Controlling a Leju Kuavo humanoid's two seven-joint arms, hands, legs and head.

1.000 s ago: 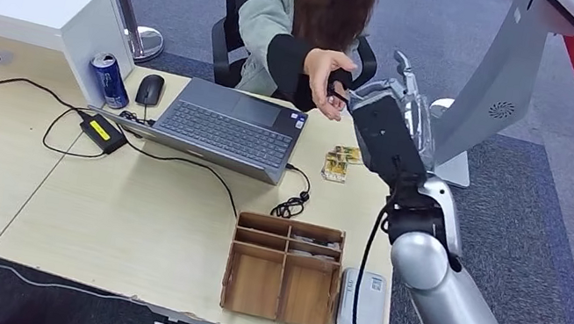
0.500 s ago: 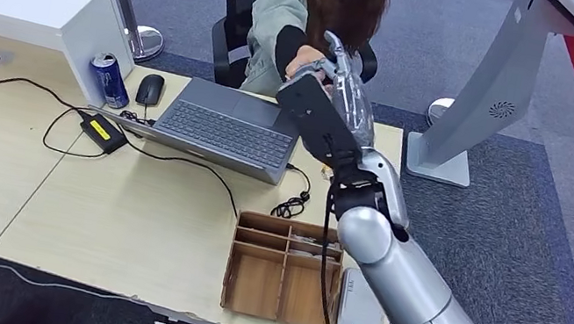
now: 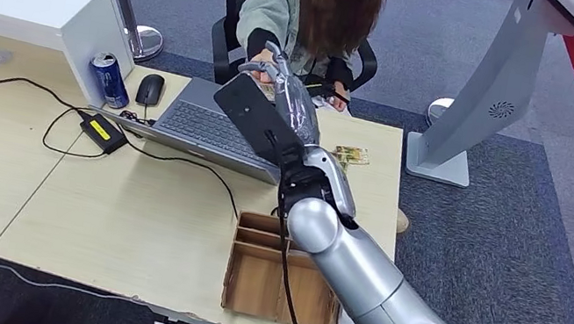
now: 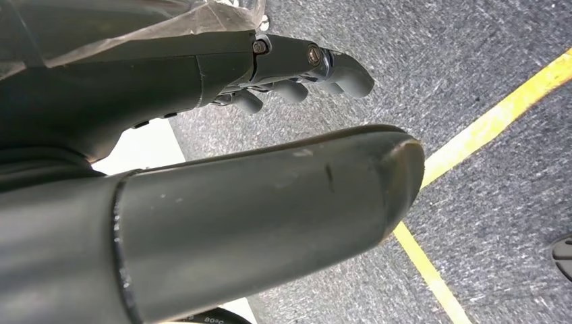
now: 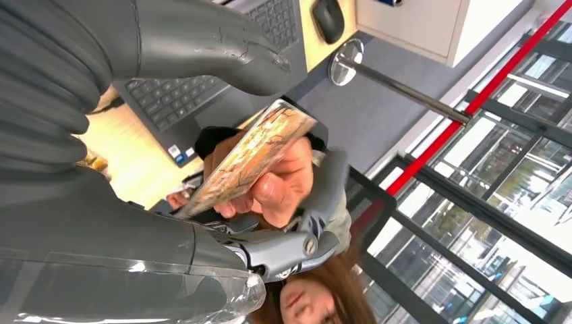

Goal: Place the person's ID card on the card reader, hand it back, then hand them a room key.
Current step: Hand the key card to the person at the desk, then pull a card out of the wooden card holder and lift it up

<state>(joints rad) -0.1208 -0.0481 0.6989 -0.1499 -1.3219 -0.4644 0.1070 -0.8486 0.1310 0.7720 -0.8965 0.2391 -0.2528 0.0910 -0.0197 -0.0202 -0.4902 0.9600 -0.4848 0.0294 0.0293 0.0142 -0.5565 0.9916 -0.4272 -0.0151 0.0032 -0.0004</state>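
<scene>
The right hand (image 3: 282,94) reaches up to the top middle of the head view, fingers apart, around a card (image 5: 251,156) the person's hand (image 5: 273,185) holds. I think it is handing over the card. Next it must draw back without it. The reader (image 3: 345,319) waits low, under the arm.

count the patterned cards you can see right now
2 clear: one card between the right hand and the person's hand, one card on the desk beside the laptop. The arm may hide others.
</scene>
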